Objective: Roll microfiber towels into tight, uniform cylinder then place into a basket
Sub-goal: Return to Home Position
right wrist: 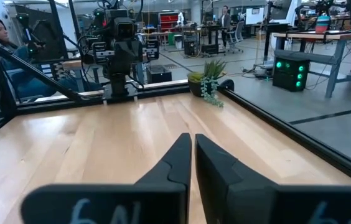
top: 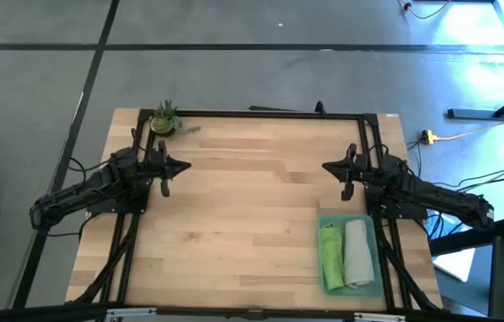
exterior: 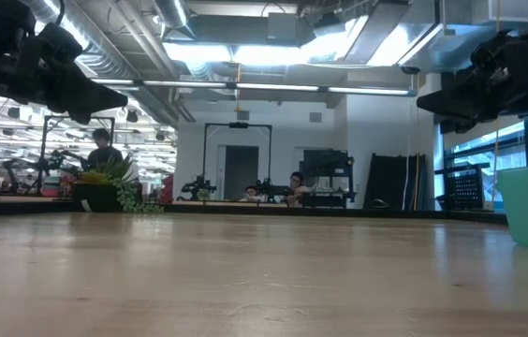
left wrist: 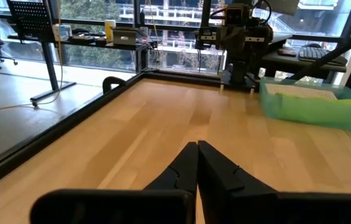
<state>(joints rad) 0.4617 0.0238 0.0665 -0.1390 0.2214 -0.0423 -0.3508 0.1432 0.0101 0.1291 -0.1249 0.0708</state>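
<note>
Two rolled microfiber towels lie side by side in the teal basket (top: 350, 255) near the table's front right corner: the bright green one (top: 331, 256) on the left, the light grey one (top: 357, 254) on the right. In the left wrist view the basket (left wrist: 315, 106) shows across the table. My left gripper (top: 185, 165) hovers shut at the table's left side, pointing level toward the right. My right gripper (top: 326, 167) hovers shut at the right side, pointing level toward the left. Neither holds anything. Their shut fingertips show in the wrist views (left wrist: 196, 147) (right wrist: 191, 138).
A small potted plant (top: 164, 119) stands at the table's far left corner. A black frame (top: 261, 114) runs along the table's far edge and sides. The wooden tabletop (top: 252, 206) between the two grippers is bare. People sit in the room beyond the table.
</note>
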